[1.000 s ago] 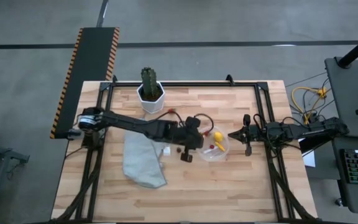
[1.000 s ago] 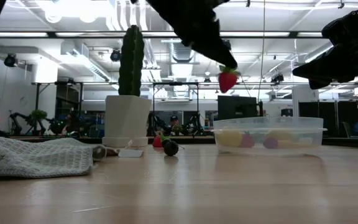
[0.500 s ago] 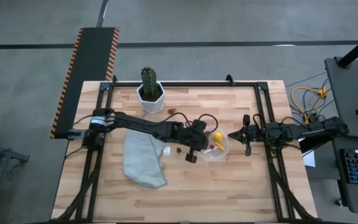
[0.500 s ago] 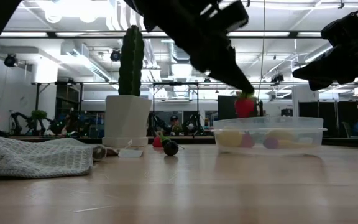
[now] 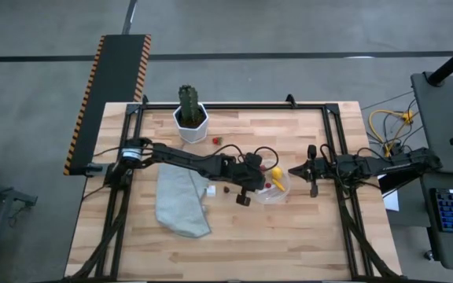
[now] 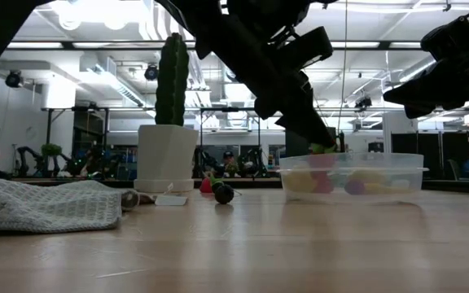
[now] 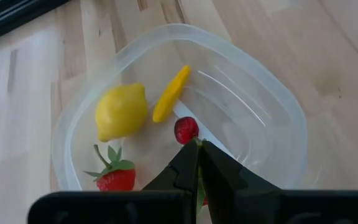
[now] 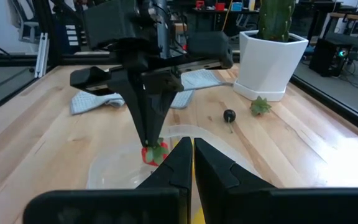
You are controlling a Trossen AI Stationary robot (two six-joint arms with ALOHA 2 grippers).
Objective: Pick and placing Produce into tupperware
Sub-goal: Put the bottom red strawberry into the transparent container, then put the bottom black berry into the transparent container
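Clear tub [image 7: 278,118]: yellow lemon [image 7: 121,112], yellow-orange stick [image 7: 170,93], dark red berry [image 7: 186,130], red strawberry [image 7: 117,176] w/ green leaves. Green cactus [image 5: 188,101], white pot [image 5: 191,123]. Grey cloth [image 5: 181,201]. Pale wood table [image 5: 289,228].

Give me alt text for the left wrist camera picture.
The left tool, shut, points into a clear tupperware on a wooden table. Inside lie a yellow lemon, a yellow stick, a red berry and a strawberry.
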